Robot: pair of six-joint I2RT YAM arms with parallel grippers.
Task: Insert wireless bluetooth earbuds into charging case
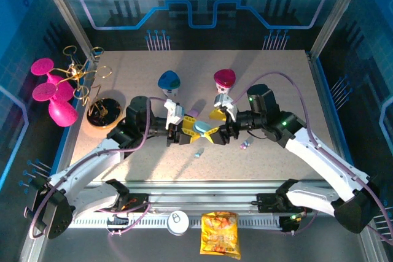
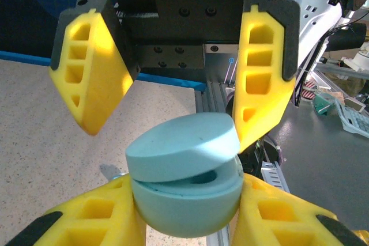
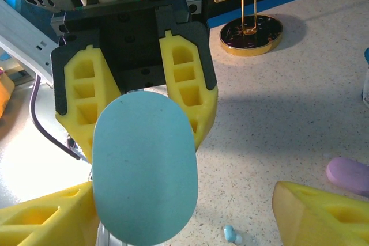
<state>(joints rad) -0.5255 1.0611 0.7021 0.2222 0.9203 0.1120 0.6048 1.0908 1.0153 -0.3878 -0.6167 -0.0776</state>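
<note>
Hardly started: left claw (image 2: 187,197) clenches the teal charging case (image 2: 173,218), lid (image 2: 181,142) ajar; right claw (image 3: 184,217) released; one blue earbud (image 3: 232,234) lies loose on the table (image 3: 277,119), lower centre.

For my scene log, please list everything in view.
light blue pill-shaped plastic charging case: one, lid ajar, mid-table
lilac pill-shaped plastic case: one, on table
tiny light blue plastic earbud: one, near arms
lilac-pink plastic earbuds: count unclear, right of centre
blue dome on white base: one, far centre
magenta dome on white base: one, beside it
gold wire stand, black base: one, table left
magenta mushroom-shaped ornament: one, beyond left edge
silver can: one, below rail
yellow snack bag: one, beside can
left gripper: yellow jaws shut on charging case
right gripper: yellow jaws open
</note>
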